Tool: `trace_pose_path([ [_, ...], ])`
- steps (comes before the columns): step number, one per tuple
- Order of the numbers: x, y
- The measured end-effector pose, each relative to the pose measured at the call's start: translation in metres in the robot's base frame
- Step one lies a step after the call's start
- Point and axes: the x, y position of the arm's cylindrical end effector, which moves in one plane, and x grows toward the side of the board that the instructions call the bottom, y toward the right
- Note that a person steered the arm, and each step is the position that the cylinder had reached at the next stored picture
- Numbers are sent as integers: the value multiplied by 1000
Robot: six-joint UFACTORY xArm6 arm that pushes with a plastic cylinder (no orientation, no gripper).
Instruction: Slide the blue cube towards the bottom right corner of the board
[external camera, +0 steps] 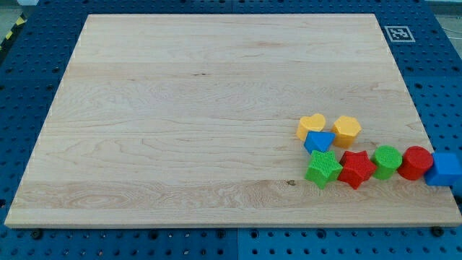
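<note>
The blue cube (443, 169) sits at the board's right edge, near the view's bottom right, touching a red round block (415, 162) on its left. A row runs leftward from there: a green round block (388, 161), a red star (356, 169), a green star (323, 168). Above the green star lies a small blue block (318, 141), with a yellow heart (311, 126) and a yellow hexagon (346, 130) above it. My tip and rod do not show in the view.
The wooden board (180, 115) lies on a blue perforated table (29, 72). A black-and-white marker tag (398, 32) sits at the board's top right corner.
</note>
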Motion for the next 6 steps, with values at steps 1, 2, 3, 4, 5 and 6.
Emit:
trace_pose_path([
  [1, -13, 1],
  [2, -24, 1],
  [3, -49, -4],
  [4, -50, -30],
  [5, -48, -41],
  [6, -43, -49],
])
